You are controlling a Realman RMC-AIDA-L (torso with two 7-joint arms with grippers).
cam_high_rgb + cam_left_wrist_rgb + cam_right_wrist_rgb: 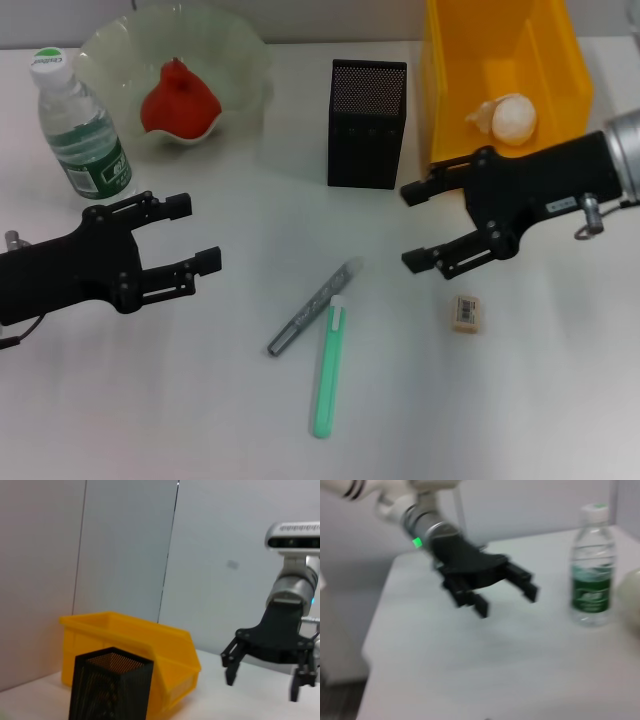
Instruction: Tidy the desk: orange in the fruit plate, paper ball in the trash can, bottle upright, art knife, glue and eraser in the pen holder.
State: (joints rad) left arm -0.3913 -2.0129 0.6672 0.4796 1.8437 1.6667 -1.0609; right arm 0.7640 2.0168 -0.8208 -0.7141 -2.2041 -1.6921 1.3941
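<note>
The red-orange orange (178, 100) lies in the pale-green fruit plate (243, 52) at the back left. Next to it the bottle (80, 130) stands upright. The white paper ball (512, 118) rests inside the yellow trash can (560, 60). Between them stands the black mesh pen holder (367, 122). A green art knife (327, 370) and a grey glue stick (315, 307) lie side by side on the desk, with the beige eraser (467, 311) to their right. My left gripper (200, 232) is open below the bottle. My right gripper (409, 227) is open, up-left of the eraser.
The white desk's far edge runs behind the containers. The left wrist view shows the trash can (150, 640), the pen holder (110, 690) and the right gripper (262, 687) farther off. The right wrist view shows the left gripper (507, 603) and the bottle (591, 570).
</note>
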